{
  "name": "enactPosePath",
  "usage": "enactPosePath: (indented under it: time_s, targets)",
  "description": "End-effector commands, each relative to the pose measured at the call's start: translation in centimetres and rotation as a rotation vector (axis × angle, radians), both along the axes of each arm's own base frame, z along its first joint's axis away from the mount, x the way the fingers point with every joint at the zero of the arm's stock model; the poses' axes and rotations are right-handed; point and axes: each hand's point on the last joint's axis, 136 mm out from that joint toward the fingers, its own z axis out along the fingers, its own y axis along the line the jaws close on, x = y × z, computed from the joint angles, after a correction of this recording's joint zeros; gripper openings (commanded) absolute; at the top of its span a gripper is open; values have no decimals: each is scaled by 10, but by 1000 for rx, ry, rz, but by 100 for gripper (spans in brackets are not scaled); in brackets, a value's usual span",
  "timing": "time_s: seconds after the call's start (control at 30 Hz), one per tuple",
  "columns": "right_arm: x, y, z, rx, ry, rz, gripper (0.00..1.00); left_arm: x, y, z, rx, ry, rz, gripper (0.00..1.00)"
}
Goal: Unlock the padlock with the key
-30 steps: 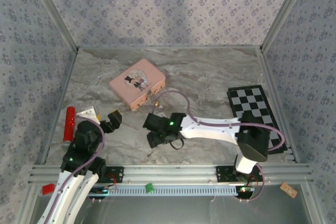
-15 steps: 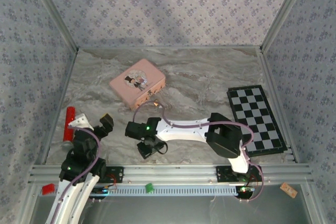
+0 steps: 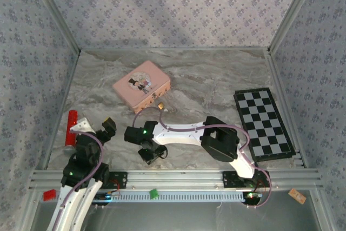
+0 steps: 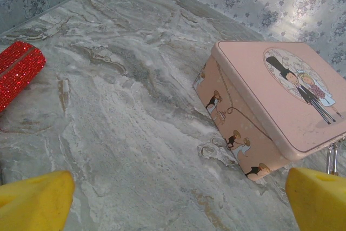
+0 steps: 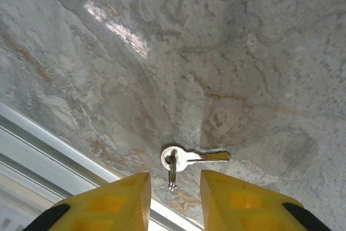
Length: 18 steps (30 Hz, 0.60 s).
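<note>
You had 1 key (image 5: 190, 157) lying flat on the table (image 5: 243, 52), just ahead of right gripper (image 5: 174, 180), jaws apart, empty | 1 padlock (image 3: 160, 104) beside corner of 1 pink tin (image 3: 141, 85) | left gripper (image 4: 175, 204), jaws spread wide, empty

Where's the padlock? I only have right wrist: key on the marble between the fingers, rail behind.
Observer: Top view has it. The padlock sits at the near corner of the pink tin, farther out on the table than the right gripper.
Operator: Left arm near it?
Observer: No. The left gripper is well to the left, beside a red glittery item, jaws wide open.
Operator: Does left wrist catch the lock?
Observer: No. A silvery clasp loop shows at its right edge, next to the tin's corner.
</note>
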Motion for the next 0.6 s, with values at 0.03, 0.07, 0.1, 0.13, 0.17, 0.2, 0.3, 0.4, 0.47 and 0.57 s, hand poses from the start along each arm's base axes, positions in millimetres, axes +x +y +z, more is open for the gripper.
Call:
enactPosePath:
  time_s: [0.03, 0.07, 0.1, 0.13, 0.17, 0.2, 0.3, 0.4, 0.47, 0.57]
  targets:
    - [-8, -3, -1, -40, 28, 22, 28, -3, 3, 9, -11, -23, 18, 100]
    - [-7, -2, -2, -38, 28, 22, 28, -3, 3, 10, -11, -25, 18, 100]
    - [-7, -2, -2, -38, 28, 22, 28, -3, 3, 10, -12, -26, 16, 100]
    - [-7, -2, -3, -39, 28, 22, 27, -3, 3, 10, -12, -27, 17, 100]
    - [-7, -2, -3, -41, 29, 22, 27, -3, 3, 9, -11, -24, 17, 100]
    - [-8, -2, -4, -43, 31, 23, 26, -3, 3, 9, -11, -23, 17, 100]
    - [-8, -1, -5, -46, 36, 26, 25, -3, 3, 9, -11, -24, 19, 100]
    - [-8, -1, -7, -50, 37, 29, 24, -2, 3, 9, -10, -23, 18, 100]
    - [-9, 0, -7, -50, 42, 33, 24, -2, 3, 9, -10, -23, 18, 100]
    - [-9, 0, -9, -54, 46, 35, 23, -2, 4, 8, -10, -23, 20, 100]
